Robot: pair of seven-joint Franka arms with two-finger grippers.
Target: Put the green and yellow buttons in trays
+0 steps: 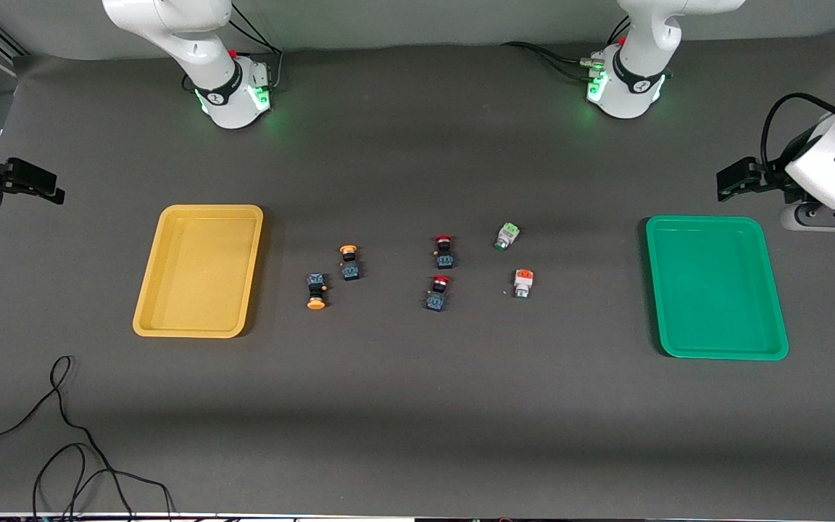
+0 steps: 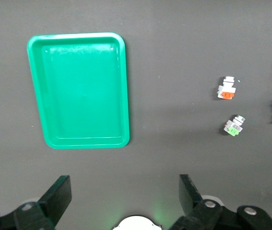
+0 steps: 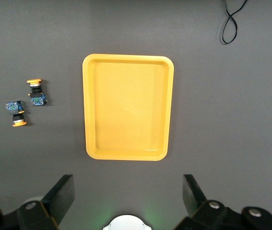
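Observation:
Two orange-yellow capped buttons (image 1: 349, 262) (image 1: 316, 290) lie beside the yellow tray (image 1: 200, 270), which holds nothing. A grey-white green-topped button (image 1: 507, 235) and a grey-white orange-topped button (image 1: 522, 283) lie mid-table, toward the green tray (image 1: 715, 286), which also holds nothing. My left gripper (image 1: 725, 185) is open and holds nothing, raised above the table by the green tray (image 2: 80, 91). My right gripper (image 1: 48, 190) is open and holds nothing, raised above the table by the yellow tray (image 3: 127, 112). The left wrist view shows the grey-white buttons (image 2: 227, 89) (image 2: 234, 126). The right wrist view shows the yellow-capped buttons (image 3: 36, 92) (image 3: 16, 113).
Two red-capped buttons (image 1: 444, 251) (image 1: 438, 292) lie between the yellow-capped and the grey-white ones. A black cable (image 1: 62, 435) loops on the table nearer the front camera than the yellow tray. The arm bases (image 1: 233, 90) (image 1: 624, 87) stand at the table's back edge.

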